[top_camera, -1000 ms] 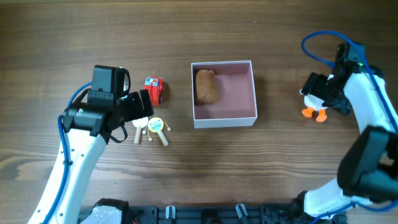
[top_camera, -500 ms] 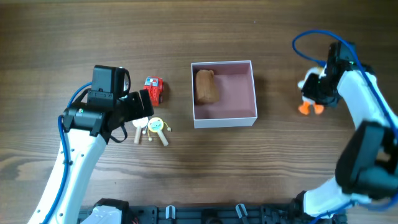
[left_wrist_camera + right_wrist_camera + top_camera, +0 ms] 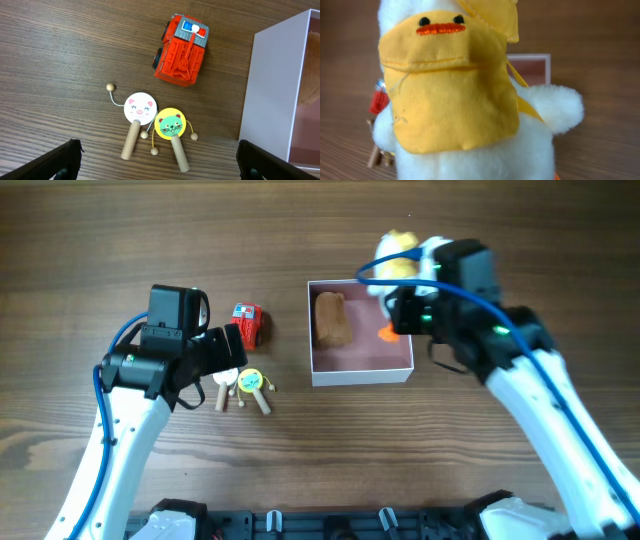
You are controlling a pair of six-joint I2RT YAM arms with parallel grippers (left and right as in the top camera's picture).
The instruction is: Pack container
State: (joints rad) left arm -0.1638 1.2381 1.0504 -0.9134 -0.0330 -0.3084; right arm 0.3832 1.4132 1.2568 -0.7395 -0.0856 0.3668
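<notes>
Our right claw [image 3: 402, 302] pinches a white plush duck [image 3: 455, 90] with a yellow cloth face, though the plush hides the fingers from us in the wrist view. We see the duck above the far right corner of the container [image 3: 362, 373], which sits mid-table on the wooden table [image 3: 330, 440]. A brown soft lump [image 3: 332, 318] lies inside along its left wall. Our left claw [image 3: 157, 156] is spread wide over two small rattle drums [image 3: 155, 117]. A red toy truck [image 3: 182, 50] stands near them, left of the container.
</notes>
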